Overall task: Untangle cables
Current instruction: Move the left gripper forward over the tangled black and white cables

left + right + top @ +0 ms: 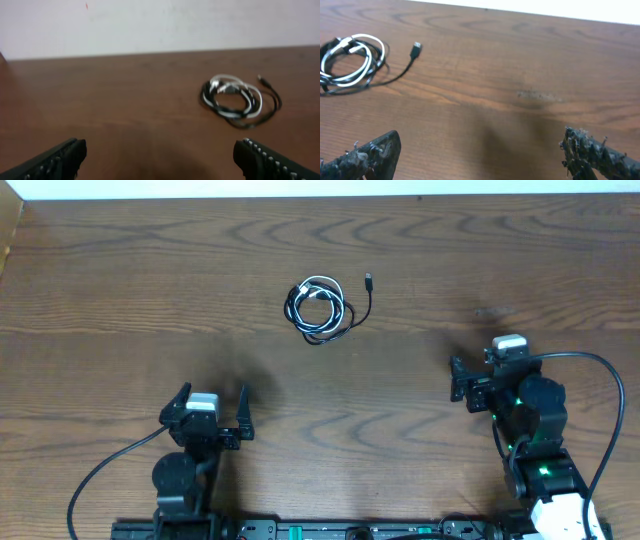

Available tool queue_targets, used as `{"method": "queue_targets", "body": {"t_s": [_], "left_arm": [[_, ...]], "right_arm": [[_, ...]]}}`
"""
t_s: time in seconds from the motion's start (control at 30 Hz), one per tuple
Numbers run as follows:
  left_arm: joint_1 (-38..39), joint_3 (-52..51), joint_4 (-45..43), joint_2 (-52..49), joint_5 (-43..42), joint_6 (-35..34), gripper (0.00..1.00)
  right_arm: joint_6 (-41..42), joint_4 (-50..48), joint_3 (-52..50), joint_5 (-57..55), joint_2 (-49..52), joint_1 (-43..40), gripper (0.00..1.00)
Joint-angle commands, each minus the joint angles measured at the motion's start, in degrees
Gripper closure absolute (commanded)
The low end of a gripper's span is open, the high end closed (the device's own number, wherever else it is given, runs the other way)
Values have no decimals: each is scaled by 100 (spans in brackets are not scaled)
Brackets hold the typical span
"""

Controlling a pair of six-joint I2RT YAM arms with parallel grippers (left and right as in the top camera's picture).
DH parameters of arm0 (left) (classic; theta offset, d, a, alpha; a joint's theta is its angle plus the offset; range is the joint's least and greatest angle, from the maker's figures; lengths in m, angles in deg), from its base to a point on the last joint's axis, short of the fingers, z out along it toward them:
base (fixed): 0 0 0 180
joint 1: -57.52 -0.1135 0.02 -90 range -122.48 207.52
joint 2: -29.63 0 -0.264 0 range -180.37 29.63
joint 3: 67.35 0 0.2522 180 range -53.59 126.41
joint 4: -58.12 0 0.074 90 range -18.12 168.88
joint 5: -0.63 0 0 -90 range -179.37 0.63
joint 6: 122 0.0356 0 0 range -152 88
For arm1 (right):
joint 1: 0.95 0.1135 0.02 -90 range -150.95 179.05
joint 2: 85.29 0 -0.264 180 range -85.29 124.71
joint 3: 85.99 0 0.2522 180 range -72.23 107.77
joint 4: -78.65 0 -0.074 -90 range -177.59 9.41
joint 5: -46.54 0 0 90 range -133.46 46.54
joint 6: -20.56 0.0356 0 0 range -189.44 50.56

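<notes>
Left gripper (212, 398) and right gripper (460, 380) stand nearest the lens in the overhead view, at lower left and lower right. Neither holds anything. The cables lie as one small coil at upper centre: white cable (318, 288) looped through black cable (330, 332), with the black tail running right to a plug (368, 279). The coil is well apart from both grippers. The table (120, 280) is bare wood around it. Its far edge runs along the top of the frame and a side edge shows at upper left, both well clear of the coil.

Left wrist view: fingertips (60, 156) sit at the lower corners, jaws spread wide, nothing between. The coil is right of centre, white strands (252, 95) lying among black ones (272, 107). A pale wall (150, 25) rises behind the far edge.

Right wrist view: fingers (377, 150) are at the lower corners, wide and empty. The coil is at upper left, cut by the frame edge, with the plug (416, 47) lying free toward centre.

Judgement: the step in hand is the first approach.
- The right gripper should take the loose plug end, the only free end that is clear.
- The left gripper should pin a white loop.
- Close the fingertips right at the surface, because the cord is thin.
- Draw outward slowly and low, so the loops slide rather than cinch.

Which strand crosses over which inside the coil cannot be resolved. There is ample open wood left and right for pulling the cables apart.
</notes>
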Motion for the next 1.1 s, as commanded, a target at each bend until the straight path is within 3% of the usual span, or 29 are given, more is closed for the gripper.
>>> {"method": "queue_targets", "body": {"t_s": [0.0, 0.37, 0.67, 0.83, 1.0, 1.07], "left_arm": [[-24, 326, 181, -466, -39, -170, 1], [-22, 2391, 603, -3486, -210, -170, 1], [-24, 4242, 2940, -5167, -734, -168, 1], [-24, 4242, 2634, -5276, -994, -173, 1], [-24, 4242, 1499, -5292, -1377, -199, 1], [-24, 4242, 944, -5388, -1344, -542, 1]], "right_arm": [[52, 116, 315, -136, 186, 17, 1], [55, 605, 944, -136, 800, 17, 1], [55, 951, 946, -133, 817, 17, 1], [52, 935, 946, -133, 815, 17, 1], [52, 938, 946, -133, 815, 17, 1], [55, 938, 946, -131, 815, 17, 1]]}}
